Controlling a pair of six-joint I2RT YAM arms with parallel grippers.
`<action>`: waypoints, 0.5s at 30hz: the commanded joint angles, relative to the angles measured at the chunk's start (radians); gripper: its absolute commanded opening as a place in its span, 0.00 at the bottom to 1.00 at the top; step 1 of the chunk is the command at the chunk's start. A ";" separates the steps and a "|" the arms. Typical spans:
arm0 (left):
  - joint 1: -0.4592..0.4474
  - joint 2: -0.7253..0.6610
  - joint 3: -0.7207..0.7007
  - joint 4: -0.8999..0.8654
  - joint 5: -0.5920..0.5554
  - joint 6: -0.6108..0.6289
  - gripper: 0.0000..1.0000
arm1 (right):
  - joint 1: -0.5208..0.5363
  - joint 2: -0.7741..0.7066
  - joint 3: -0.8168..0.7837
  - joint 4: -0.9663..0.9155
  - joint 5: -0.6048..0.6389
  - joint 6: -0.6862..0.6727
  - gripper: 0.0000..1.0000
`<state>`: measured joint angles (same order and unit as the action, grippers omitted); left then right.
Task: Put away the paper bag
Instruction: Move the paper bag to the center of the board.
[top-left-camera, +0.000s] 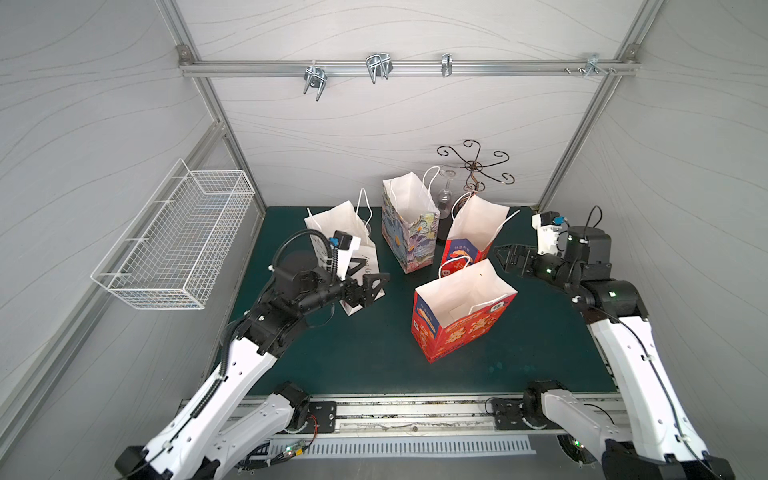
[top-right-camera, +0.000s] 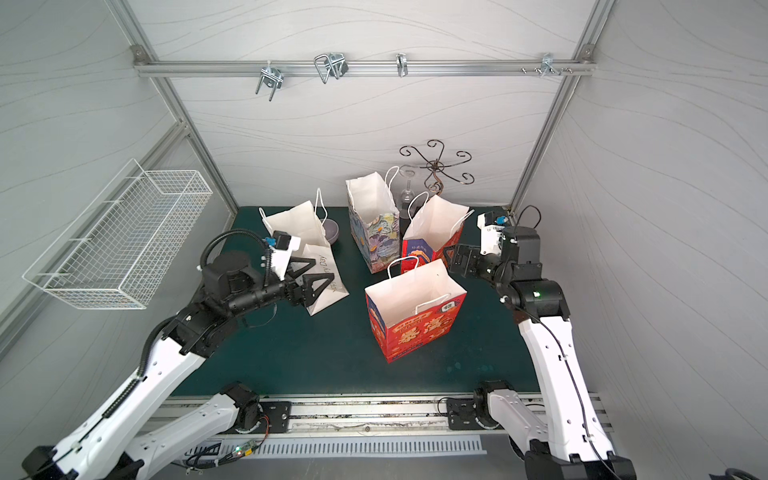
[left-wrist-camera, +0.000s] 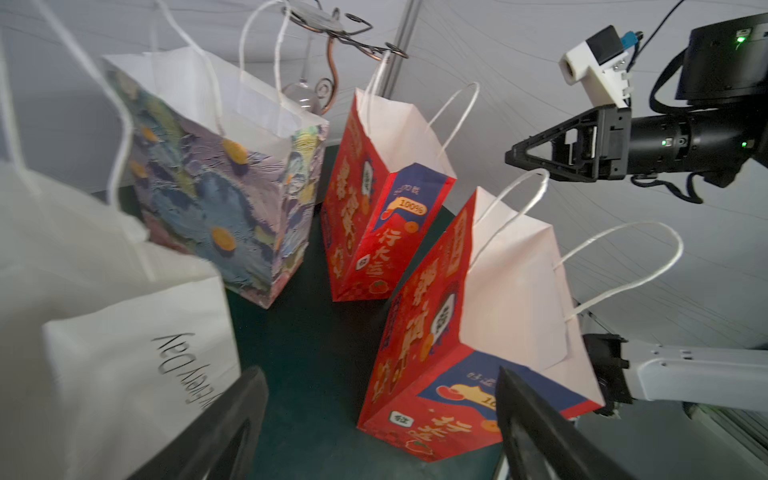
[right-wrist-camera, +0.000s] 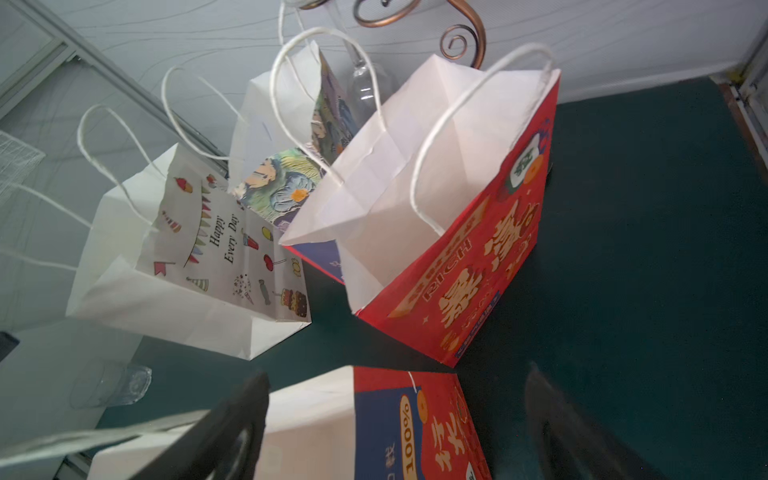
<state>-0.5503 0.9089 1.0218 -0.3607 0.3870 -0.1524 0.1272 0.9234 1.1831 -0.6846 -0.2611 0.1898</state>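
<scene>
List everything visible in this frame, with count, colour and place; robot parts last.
red paper bags: 2, red and blue, upright; one mid-mat, one behind it
floral paper bag: 1, blue-purple, back centre
white paper bag: 1, white, near the left gripper
wire basket: 1, white, left wall
hooks: 4, silver, back rail
scrolled stand: 1, dark metal, back of the mat
wine glass: 1, clear, hanging from the stand
mat: 1, dark green
left gripper: open, empty
right gripper: open, empty

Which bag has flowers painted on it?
The tall floral bag at the back, beside the far red bag. The others are red or white.
</scene>
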 joint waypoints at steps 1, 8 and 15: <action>-0.097 0.079 0.134 -0.135 -0.072 0.050 0.88 | 0.005 -0.086 -0.034 0.061 0.002 -0.123 0.99; -0.202 0.306 0.370 -0.265 -0.118 0.015 0.89 | 0.005 -0.204 -0.087 0.104 -0.008 -0.136 0.99; -0.276 0.535 0.618 -0.482 -0.195 0.143 0.89 | 0.006 -0.184 -0.025 -0.045 0.013 -0.135 0.99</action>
<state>-0.8108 1.3983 1.5555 -0.7204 0.2371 -0.0822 0.1280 0.7376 1.1320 -0.6605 -0.2634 0.0700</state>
